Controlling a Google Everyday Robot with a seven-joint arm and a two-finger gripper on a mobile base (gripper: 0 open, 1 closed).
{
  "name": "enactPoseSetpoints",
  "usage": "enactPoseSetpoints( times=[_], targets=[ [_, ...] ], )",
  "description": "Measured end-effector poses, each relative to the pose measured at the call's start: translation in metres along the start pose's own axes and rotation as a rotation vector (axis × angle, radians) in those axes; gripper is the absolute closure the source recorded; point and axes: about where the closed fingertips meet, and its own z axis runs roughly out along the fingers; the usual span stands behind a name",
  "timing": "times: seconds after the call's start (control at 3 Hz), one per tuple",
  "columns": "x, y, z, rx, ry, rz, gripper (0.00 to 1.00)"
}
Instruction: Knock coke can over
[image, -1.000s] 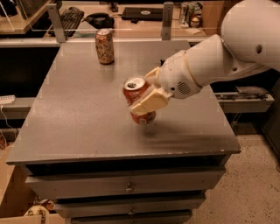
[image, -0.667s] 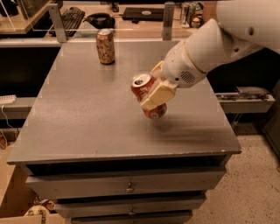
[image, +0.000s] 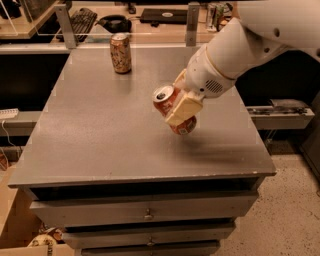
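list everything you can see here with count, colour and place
coke can: 1, red with silver top, tilted in the gripper over the table's right middle
brown can: 1, mottled brown and tan, upright at the table's back left
table: 1, grey, centre
drawers: at least 2, grey, under the table top
keyboard: 1, black, desk behind, back left
gripper: 1, tan fingers, shut on the coke can
arm: 1, white, from upper right
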Motion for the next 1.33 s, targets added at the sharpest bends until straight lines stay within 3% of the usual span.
enactPoseSetpoints(
  times=[0.33, 0.67, 1.33],
  targets=[
    [-0.007, -0.012, 0.009, -0.012, 0.069, -0.048, 1.00],
    [-0.023, -0.037, 0.040, -0.049, 0.221, -0.175, 0.97],
    [-0.043, -0.052, 0.063, -0.082, 0.304, -0.262, 0.51]
  ],
)
